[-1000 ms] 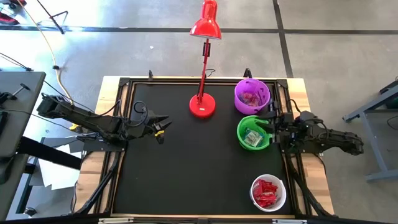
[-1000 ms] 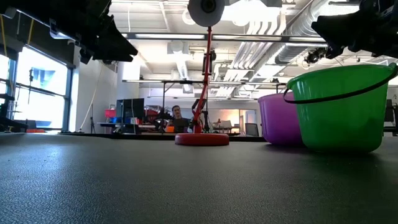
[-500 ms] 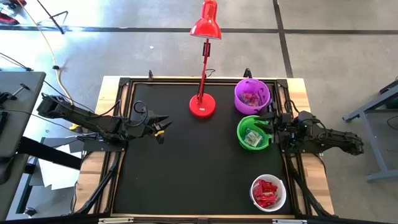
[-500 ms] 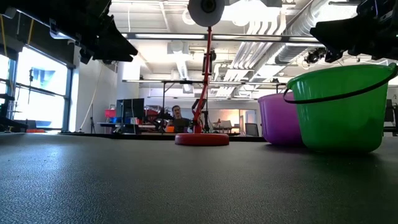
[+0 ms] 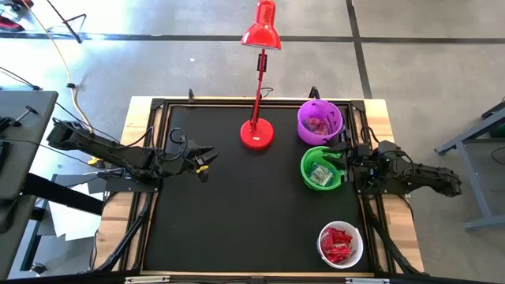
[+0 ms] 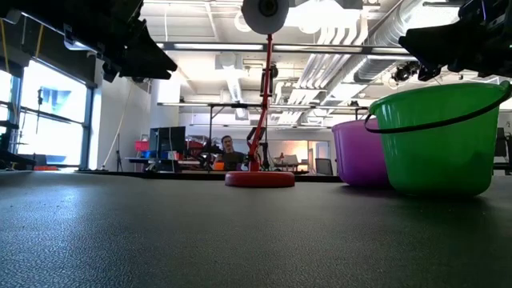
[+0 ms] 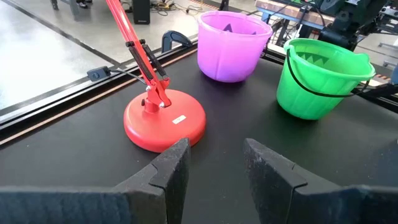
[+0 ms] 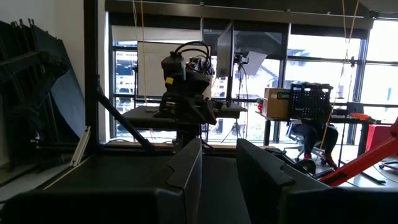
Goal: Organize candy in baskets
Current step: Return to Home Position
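Candy (image 5: 340, 244) all sits in tubs: red in the white basket (image 5: 321, 246), mixed in the purple basket (image 5: 300, 120) and green basket (image 5: 303, 170). None loose on the mat (image 5: 237, 213), so sorting looks done; only parking remains. My right gripper (image 5: 347, 163), just beside green, fingers parted, empty; my left gripper (image 5: 207, 158), well apart, likewise

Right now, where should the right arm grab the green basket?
Probably pinch the rim of the green basket on the side nearest the right gripper, coming down from above: it stands upright and open-topped, its wall looks thin, and its wire handle lies folded down.
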